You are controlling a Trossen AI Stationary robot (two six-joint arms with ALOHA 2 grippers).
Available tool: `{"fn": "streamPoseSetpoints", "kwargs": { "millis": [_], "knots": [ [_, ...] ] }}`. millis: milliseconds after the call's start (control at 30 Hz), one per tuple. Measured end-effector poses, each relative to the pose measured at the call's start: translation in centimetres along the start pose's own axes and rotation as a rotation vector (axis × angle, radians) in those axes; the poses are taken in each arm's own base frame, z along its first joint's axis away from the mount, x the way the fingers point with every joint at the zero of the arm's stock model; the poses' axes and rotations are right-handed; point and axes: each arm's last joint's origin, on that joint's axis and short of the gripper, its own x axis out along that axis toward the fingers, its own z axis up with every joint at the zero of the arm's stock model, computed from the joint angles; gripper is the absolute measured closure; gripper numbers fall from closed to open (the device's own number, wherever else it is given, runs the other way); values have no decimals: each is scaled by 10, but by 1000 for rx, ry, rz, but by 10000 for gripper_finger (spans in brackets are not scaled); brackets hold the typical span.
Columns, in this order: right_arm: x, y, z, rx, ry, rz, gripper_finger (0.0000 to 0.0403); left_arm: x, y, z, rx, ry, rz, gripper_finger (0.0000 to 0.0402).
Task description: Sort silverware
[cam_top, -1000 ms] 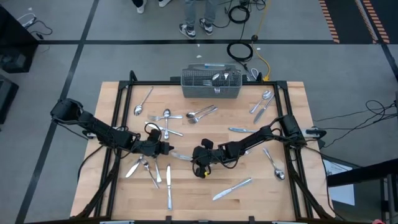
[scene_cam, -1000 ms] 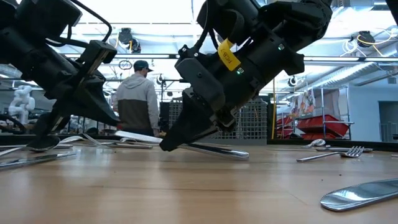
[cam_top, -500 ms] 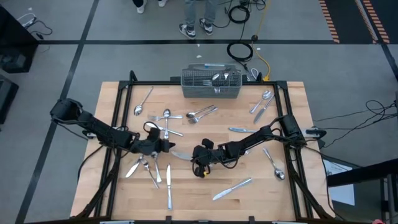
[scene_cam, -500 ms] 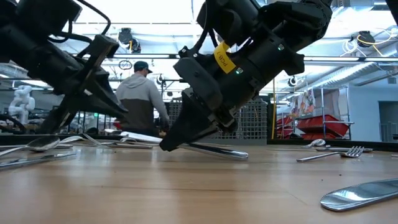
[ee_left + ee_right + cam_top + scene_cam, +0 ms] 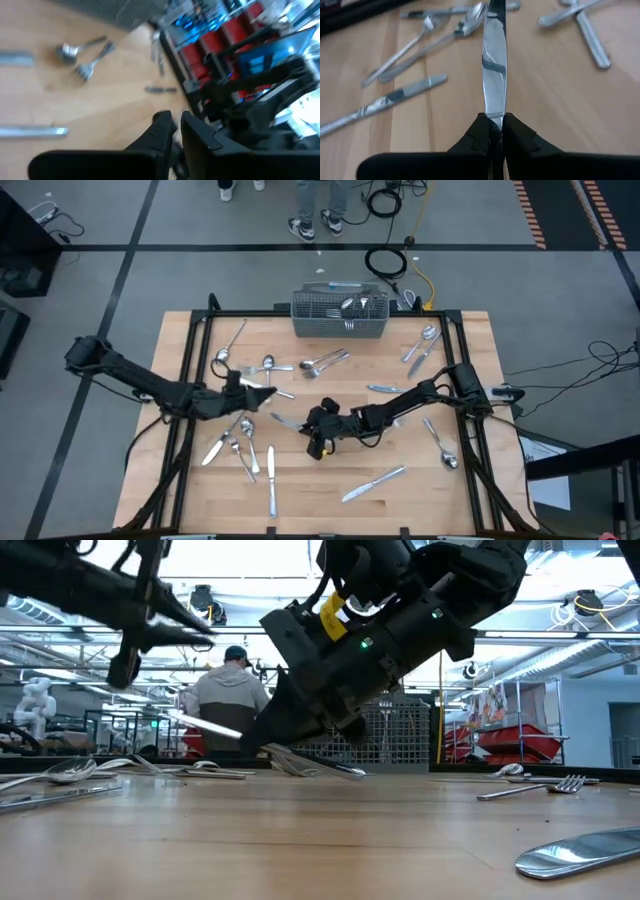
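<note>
Right wrist view: right tool [image 5: 495,122] clamps shiny flat steel table knife [image 5: 494,55]; next, carry to grey mesh basket [image 5: 340,315]. Left tool [image 5: 262,387] nearly closed, empty.

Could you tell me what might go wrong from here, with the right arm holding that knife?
The right pincer pinches the knife only near its middle, so it may pivot or slip. One end hangs low over loose silverware and could snag. The left pincer is close by; the arms might collide.
</note>
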Motion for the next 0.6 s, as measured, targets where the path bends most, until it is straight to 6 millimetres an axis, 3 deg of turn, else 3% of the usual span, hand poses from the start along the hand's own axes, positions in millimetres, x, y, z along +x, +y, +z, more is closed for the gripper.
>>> {"fn": "streamPoseSetpoints", "kwargs": {
  "millis": [267, 600],
  "knots": [
    [3, -12, 20, 36, -114, 18, 388, -14, -10, 18, 57, -91, -62, 354],
    [-9, -33, 51, 5, -192, -13, 388, -16, -11, 21, 80, -115, -61, 353]
  ]
}}
